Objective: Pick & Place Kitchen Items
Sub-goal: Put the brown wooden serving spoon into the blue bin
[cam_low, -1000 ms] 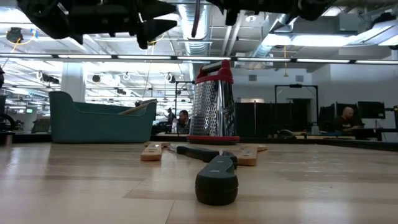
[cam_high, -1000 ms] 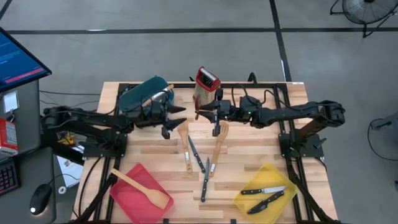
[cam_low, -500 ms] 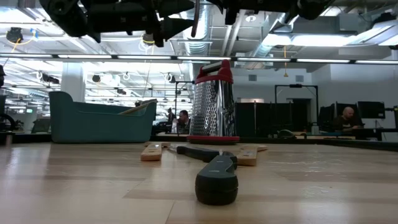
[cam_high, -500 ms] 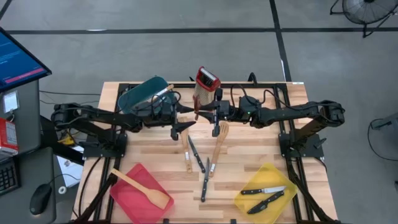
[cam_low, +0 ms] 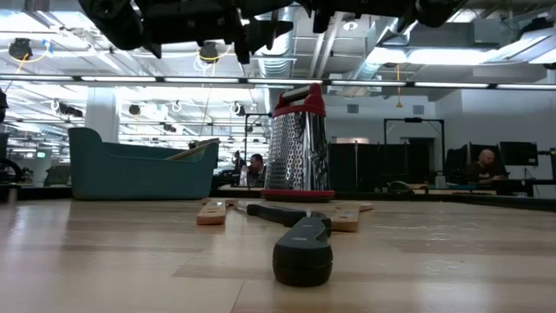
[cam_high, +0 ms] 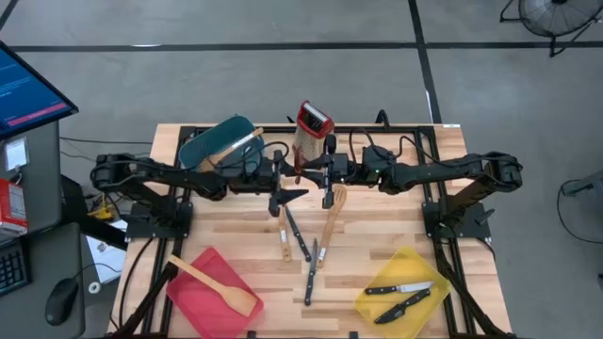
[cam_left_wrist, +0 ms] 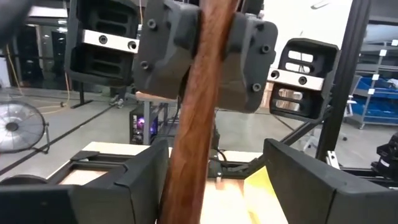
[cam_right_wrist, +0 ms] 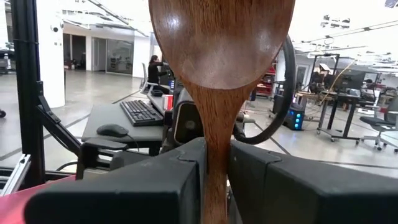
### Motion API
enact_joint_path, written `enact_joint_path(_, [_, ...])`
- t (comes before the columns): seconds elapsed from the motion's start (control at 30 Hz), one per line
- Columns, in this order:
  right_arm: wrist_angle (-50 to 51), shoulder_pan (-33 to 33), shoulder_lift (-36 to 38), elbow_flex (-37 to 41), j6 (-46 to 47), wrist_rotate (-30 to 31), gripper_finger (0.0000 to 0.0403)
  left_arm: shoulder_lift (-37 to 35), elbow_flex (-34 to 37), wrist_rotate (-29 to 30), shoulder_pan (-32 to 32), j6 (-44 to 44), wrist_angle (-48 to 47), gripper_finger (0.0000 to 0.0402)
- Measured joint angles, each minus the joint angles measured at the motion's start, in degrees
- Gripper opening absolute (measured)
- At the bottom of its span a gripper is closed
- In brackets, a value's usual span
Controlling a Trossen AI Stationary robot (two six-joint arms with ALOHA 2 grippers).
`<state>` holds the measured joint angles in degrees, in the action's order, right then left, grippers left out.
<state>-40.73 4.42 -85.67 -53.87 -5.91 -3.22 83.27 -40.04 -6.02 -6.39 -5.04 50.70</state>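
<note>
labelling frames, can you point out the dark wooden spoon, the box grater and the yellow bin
dark wooden spoon (cam_right_wrist: 221,43), right wrist view, on the bowl
box grater (cam_low: 299,152), low view, on the steel front face
yellow bin (cam_high: 377,295), high view, on the bare floor near its left edge

Dark wooden spoon (cam_right_wrist: 217,56) — bowl's top cut off.

My fingers (cam_right_wrist: 155,186) clamp a dark wooden spoon (cam_right_wrist: 219,56) by its neck, bowl upright, with a keyboard (cam_right_wrist: 142,112) and mouse (cam_right_wrist: 113,130) beyond.
</note>
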Motion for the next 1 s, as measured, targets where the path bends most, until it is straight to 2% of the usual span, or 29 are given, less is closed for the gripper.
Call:
enact_joint_path(0.2, [0.00,-0.31,0.00,0.02,0.36,-1.48,0.0052,0.21,-0.10,-0.48,0.00,0.00,-0.09,0.0204])
enact_joint_path(0.63, [-0.85,-0.28,0.00,0.02,1.87,-2.86,0.0052,0.21,-0.10,-0.62,-0.04,1.16,-0.04,0.0045])
enact_joint_path(0.77, [-0.85,-0.28,0.00,0.03,2.13,-2.86,0.0052,0.21,-0.10,-0.68,-0.04,1.13,0.02,0.0044])
enact_joint_path(0.9, [-0.72,-0.28,0.00,0.02,1.25,-2.86,0.0052,0.19,-0.10,-0.55,-0.04,-0.04,0.02,0.0065])
enact_joint_path(1.0, [-0.61,-0.26,0.00,0.04,1.66,-2.82,0.0057,0.19,-0.10,-0.61,-0.04,0.21,-0.07,0.0053])
